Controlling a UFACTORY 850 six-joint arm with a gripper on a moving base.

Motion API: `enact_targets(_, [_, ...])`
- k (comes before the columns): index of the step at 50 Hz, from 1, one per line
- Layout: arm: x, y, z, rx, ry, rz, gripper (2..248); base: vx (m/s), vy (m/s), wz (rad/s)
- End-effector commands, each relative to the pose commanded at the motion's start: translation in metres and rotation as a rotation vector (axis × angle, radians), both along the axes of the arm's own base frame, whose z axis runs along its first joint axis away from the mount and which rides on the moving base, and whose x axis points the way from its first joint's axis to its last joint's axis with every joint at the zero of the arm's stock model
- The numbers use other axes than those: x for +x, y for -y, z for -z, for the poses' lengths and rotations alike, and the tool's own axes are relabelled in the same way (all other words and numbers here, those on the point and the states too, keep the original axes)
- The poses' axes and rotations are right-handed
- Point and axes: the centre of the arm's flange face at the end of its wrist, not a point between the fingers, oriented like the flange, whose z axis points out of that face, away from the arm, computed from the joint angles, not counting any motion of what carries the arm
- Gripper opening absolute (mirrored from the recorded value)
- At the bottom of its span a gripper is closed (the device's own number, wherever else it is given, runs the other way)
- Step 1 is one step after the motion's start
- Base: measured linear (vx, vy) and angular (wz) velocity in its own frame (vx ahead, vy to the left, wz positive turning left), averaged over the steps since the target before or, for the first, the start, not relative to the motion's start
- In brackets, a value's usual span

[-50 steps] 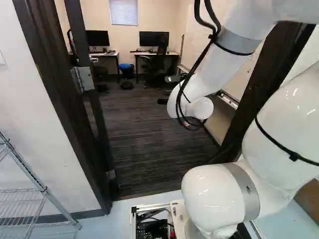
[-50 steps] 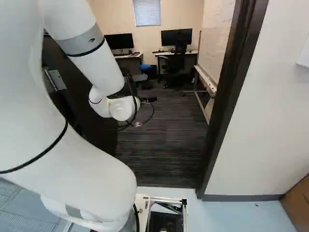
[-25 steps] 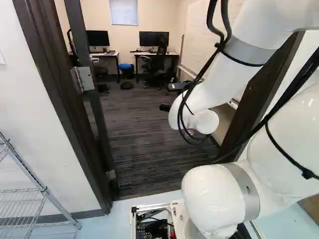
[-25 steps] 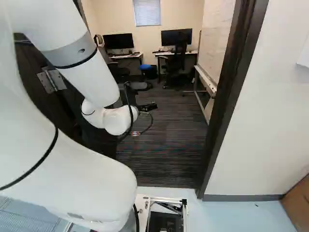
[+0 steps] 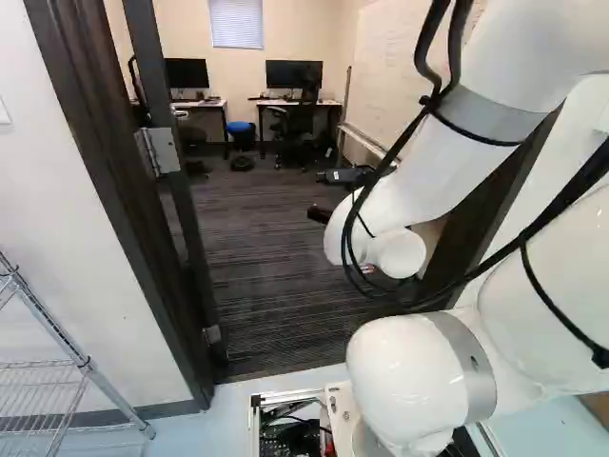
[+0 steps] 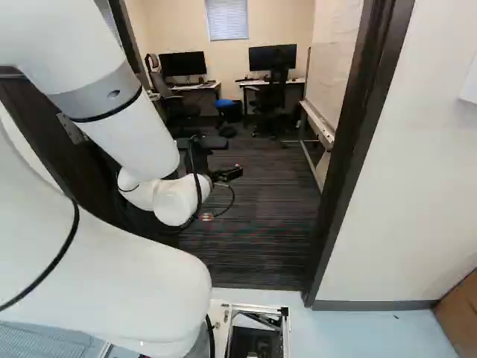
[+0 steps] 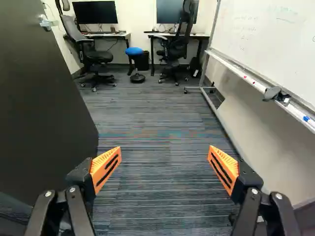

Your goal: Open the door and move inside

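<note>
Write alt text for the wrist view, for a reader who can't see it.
The open end effector points into an office over striped carpet, a dark door standing open on one side and a whiteboard on the other. Ahead are two desks with monitors, two black chairs and a blue-seated stool.

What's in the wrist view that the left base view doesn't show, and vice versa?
Wrist view only: the gripper's orange pads, wide apart; a blue marker on the whiteboard tray.
Left base view only: the wire rack, a door hinge, the white arm.
Both: the whiteboard, two monitors, the blue stool.
</note>
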Motion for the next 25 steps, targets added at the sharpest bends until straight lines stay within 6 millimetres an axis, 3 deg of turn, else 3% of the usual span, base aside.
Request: enact_targets(25, [-0.0046,0.0002,0.0021,0.002,0.002,0.005,247,0.000,0.000,0.001])
